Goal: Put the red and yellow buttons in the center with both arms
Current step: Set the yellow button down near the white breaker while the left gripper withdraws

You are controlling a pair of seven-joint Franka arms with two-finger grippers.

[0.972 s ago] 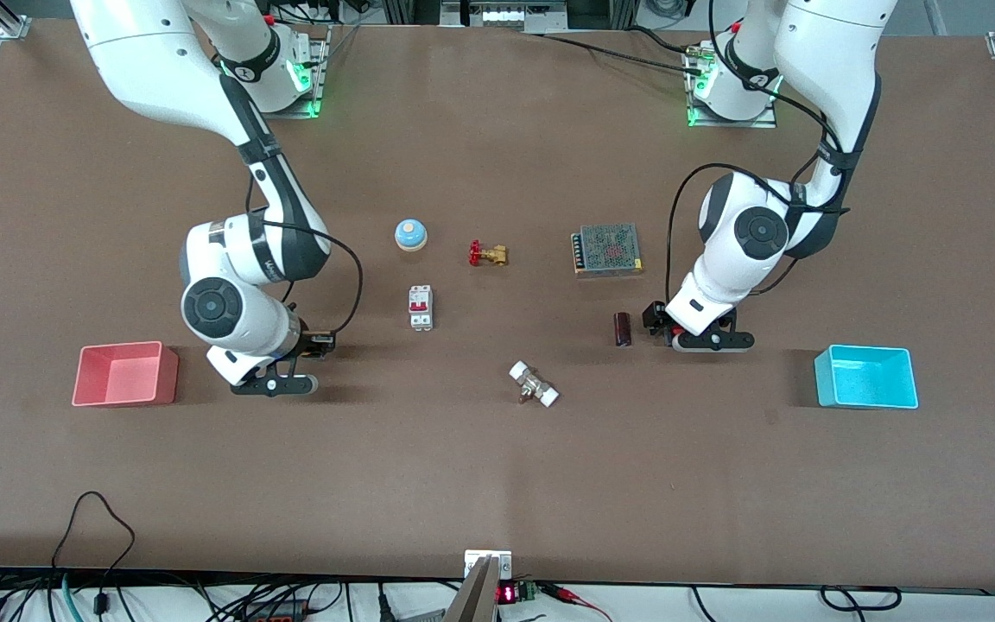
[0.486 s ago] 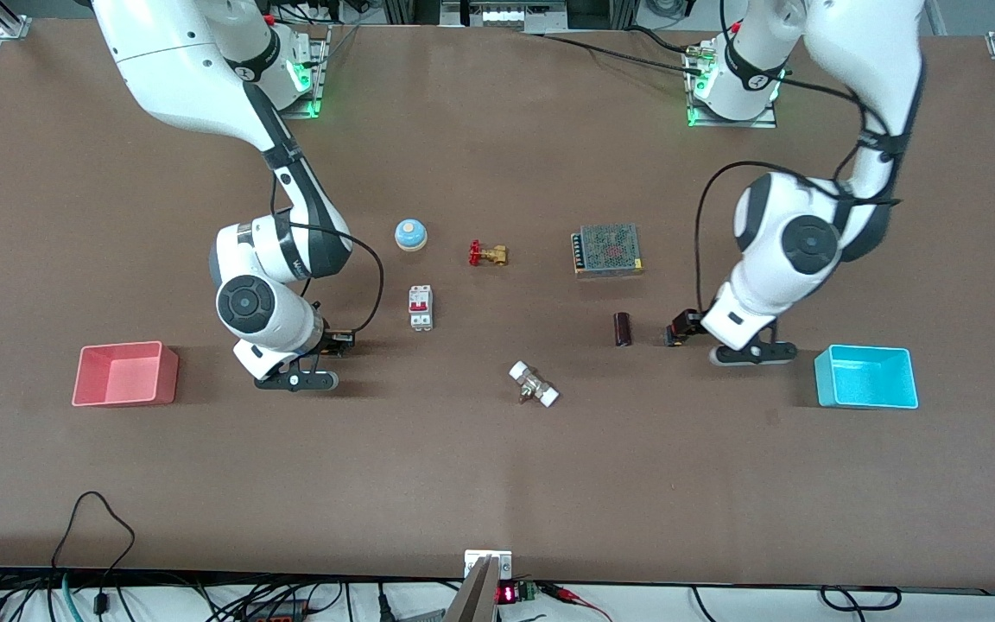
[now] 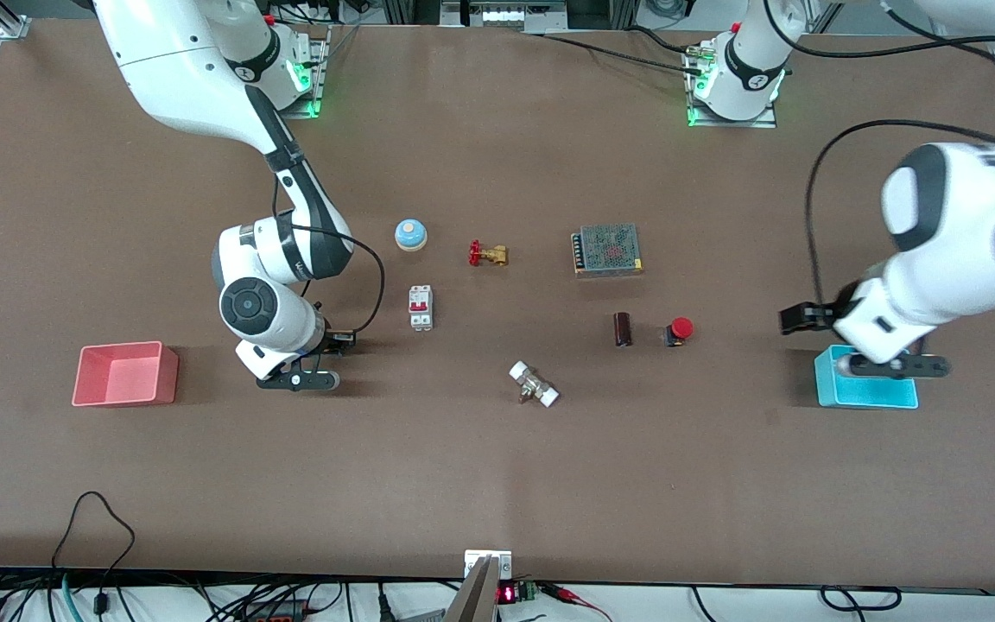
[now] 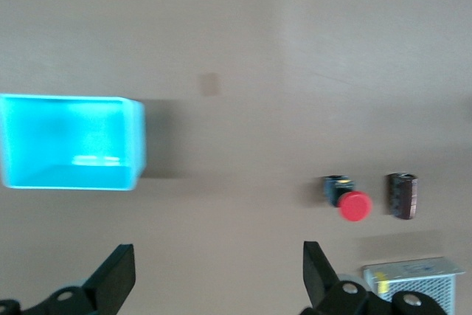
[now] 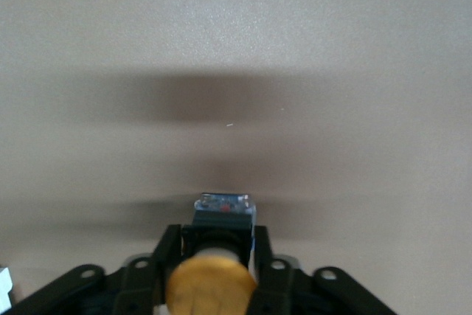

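The red button (image 3: 680, 329) stands alone on the brown tabletop (image 3: 480, 345), beside a dark cylinder (image 3: 623, 329); it also shows in the left wrist view (image 4: 355, 205). My left gripper (image 3: 890, 367) is up over the cyan bin (image 3: 865, 396), open and empty (image 4: 217, 285). My right gripper (image 3: 294, 373) is low over the table between the pink bin (image 3: 124, 373) and a circuit breaker (image 3: 421, 307). It is shut (image 5: 214, 245) on the yellow button (image 5: 212, 284), which is hidden under the hand in the front view.
A blue bell (image 3: 410, 234), a brass valve (image 3: 487, 254) and a mesh power supply (image 3: 607, 250) lie toward the robots' bases. A white-ended fitting (image 3: 534, 384) lies nearer the front camera. The cyan bin (image 4: 136, 138) and dark cylinder (image 4: 403, 195) show in the left wrist view.
My left gripper let go of the red button, rose and swung away over the cyan bin. My right gripper shifted slightly toward the table's middle with the yellow button, then held.
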